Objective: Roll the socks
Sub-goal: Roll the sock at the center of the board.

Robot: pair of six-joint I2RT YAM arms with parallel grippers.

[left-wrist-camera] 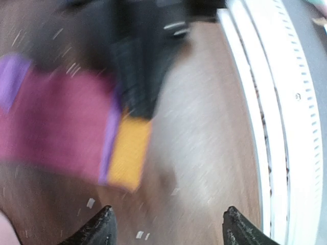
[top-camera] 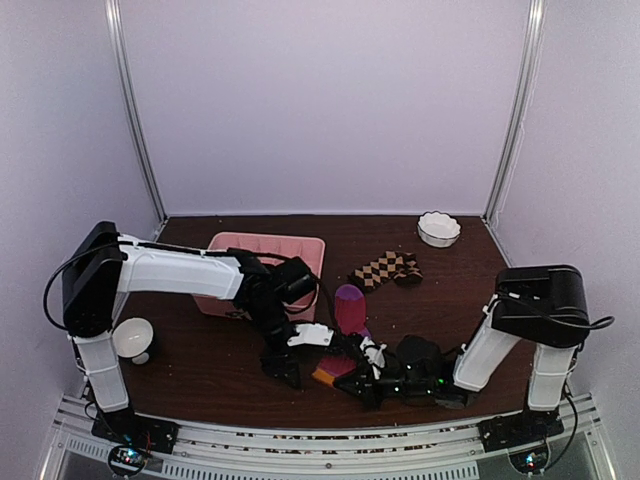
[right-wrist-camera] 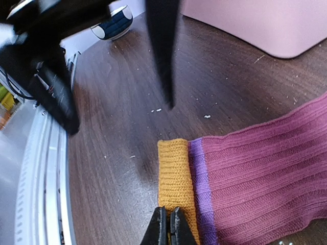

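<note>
The magenta sock [right-wrist-camera: 255, 168] lies flat near the middle of the worktop's [top-camera: 200, 370] near edge. Its purple toe points toward the far edge and its orange cuff [right-wrist-camera: 176, 173] toward the near edge. The right fingers [right-wrist-camera: 162, 230] are pressed fully together on the near end of that cuff. The left fingers [left-wrist-camera: 102, 229] stand wide apart beside the cuff and hold nothing.

The checkered sock [top-camera: 385, 268] lies farther back, right of centre, close beside the magenta sock's toe. The pink tray [top-camera: 300, 240] sits left of the checkered sock, toward the far edge. The left arm covers part of the tray, so its contents cannot be told.

A white bowl [top-camera: 438, 228] stands at the far right corner. A second small bowl [top-camera: 132, 338], dark blue outside, stands near the left edge. What either bowl holds cannot be told.
</note>
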